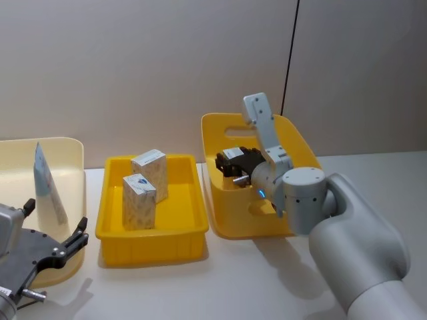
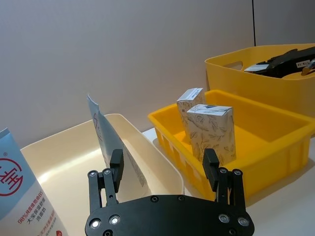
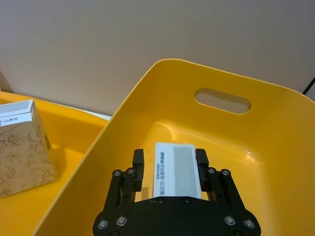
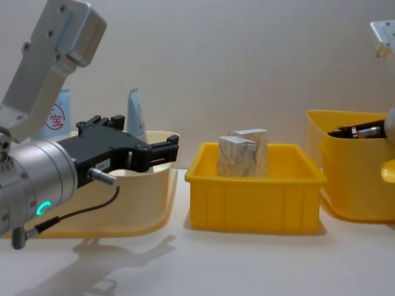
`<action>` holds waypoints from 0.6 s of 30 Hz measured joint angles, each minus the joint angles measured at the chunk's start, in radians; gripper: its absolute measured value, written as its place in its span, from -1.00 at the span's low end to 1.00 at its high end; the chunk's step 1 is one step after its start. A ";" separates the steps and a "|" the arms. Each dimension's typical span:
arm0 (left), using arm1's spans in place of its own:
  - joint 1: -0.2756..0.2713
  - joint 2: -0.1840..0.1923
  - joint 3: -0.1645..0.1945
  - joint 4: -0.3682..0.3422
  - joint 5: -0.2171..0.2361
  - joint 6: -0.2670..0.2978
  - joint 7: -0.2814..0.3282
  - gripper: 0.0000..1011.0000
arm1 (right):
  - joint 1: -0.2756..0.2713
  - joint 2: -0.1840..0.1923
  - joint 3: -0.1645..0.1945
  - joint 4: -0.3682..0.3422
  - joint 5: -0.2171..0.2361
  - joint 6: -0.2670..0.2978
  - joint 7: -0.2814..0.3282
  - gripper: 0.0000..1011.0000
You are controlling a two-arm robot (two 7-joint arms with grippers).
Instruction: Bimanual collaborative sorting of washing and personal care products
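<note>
Yellow tall bin (image 3: 275, 132) surrounds right gripper (image 3: 170, 160); arm bent down over rim, fingers open around one white carton (image 3: 176, 169). Right wrist view shows the carton loose between the fingers; chest view hides it behind bin wall. Left gripper (image 2: 164, 162) level above cream tray (image 2: 64, 167), fingers spread, empty. Two squeeze tubes ahead of it: pale-blue tube (image 2: 106, 137), red-logo tube (image 2: 19, 196). Two marbled cartons (image 1: 150, 170) (image 1: 139, 200) upright in shallow yellow bin (image 1: 180, 227) between grippers.

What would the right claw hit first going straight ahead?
Probably the far inner wall of the deep yellow plastic bin; the white rectangular carton between the right claw's open fingers would touch first. Depth is unclear.
</note>
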 joint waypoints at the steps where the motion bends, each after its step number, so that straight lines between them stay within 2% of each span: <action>1: 0.000 0.000 0.000 0.000 0.000 0.000 0.000 0.98 | 0.003 -0.002 -0.001 0.006 0.000 -0.001 0.001 0.25; 3: 0.000 0.000 0.000 0.000 0.000 0.000 0.000 0.98 | 0.011 -0.005 -0.003 0.021 -0.001 -0.002 0.001 0.45; 7: 0.000 0.000 0.000 0.000 0.000 0.000 0.000 0.98 | 0.021 -0.011 -0.006 0.042 -0.003 -0.005 0.003 0.59; 14: 0.000 0.000 0.000 0.000 0.000 0.000 0.000 0.98 | 0.028 -0.016 -0.008 0.058 -0.005 -0.008 0.007 0.98; 18: 0.000 0.000 0.000 0.000 0.000 0.000 0.000 0.98 | 0.018 -0.015 -0.007 0.041 -0.006 -0.010 0.007 0.98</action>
